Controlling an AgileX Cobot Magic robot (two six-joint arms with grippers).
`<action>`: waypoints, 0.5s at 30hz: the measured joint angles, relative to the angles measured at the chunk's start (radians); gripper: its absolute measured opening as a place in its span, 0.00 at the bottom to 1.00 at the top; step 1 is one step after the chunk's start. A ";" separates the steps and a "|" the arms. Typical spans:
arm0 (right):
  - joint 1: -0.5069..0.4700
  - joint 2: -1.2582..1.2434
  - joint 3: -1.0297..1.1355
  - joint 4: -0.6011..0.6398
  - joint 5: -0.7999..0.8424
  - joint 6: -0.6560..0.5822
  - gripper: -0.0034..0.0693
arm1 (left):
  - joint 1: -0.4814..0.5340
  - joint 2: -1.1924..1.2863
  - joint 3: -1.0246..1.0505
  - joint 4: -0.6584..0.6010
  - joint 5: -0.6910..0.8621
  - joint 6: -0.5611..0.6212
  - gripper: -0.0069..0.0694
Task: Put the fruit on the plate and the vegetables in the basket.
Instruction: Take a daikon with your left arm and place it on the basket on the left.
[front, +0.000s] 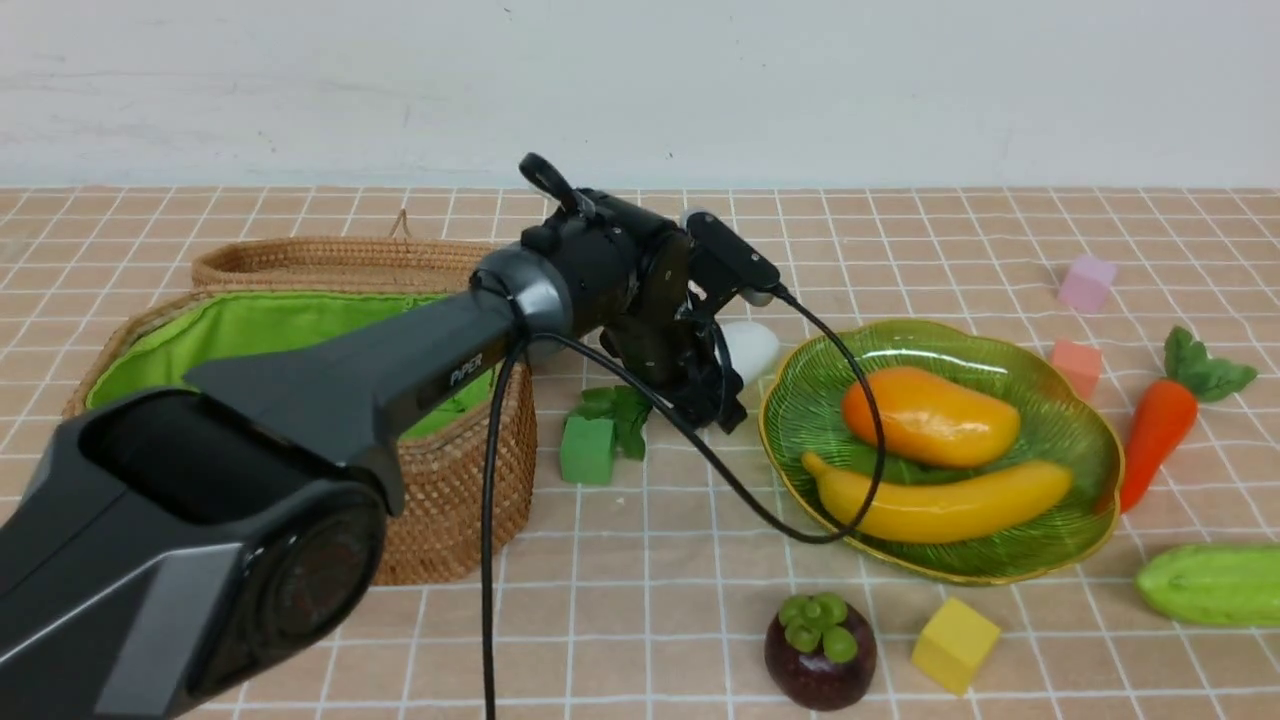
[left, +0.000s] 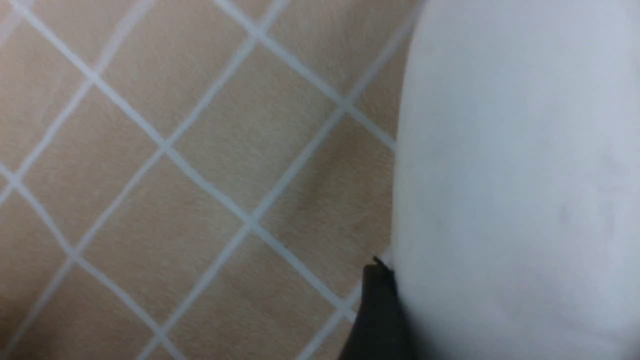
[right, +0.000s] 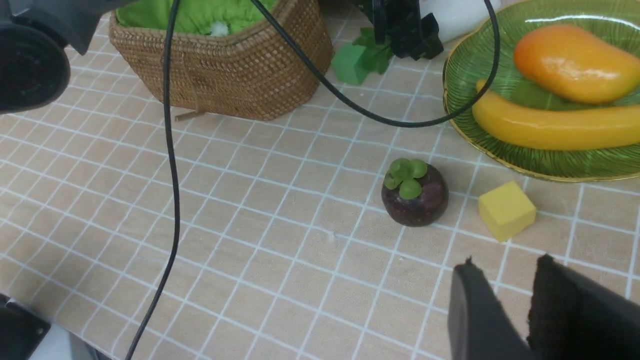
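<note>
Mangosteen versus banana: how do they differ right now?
Shape: the mangosteen is round, the banana long and curved. Colour: the mangosteen is dark purple with a green top, the banana plain yellow. Place: the banana lies on the plate beside the mango, while the mangosteen stands on the table in front of the plate, near the yellow cube. Both are toy fruit.

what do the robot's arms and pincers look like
The left arm is a smooth dark grey shell, chunky near the camera, with white PIPER lettering on the forearm. A thin black cable loops from its wrist. The left pincer is black. The right pincer shows two black wedge-tipped fingers.
</note>
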 joint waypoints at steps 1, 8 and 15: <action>0.000 0.000 0.000 0.000 0.000 0.000 0.32 | 0.000 0.001 -0.002 0.003 -0.001 -0.007 0.75; 0.000 0.000 0.000 0.007 -0.001 0.000 0.33 | -0.001 0.003 -0.004 0.155 -0.061 -0.224 0.75; 0.000 0.000 0.000 0.007 -0.032 0.000 0.33 | -0.001 -0.161 -0.029 0.220 0.063 -0.304 0.75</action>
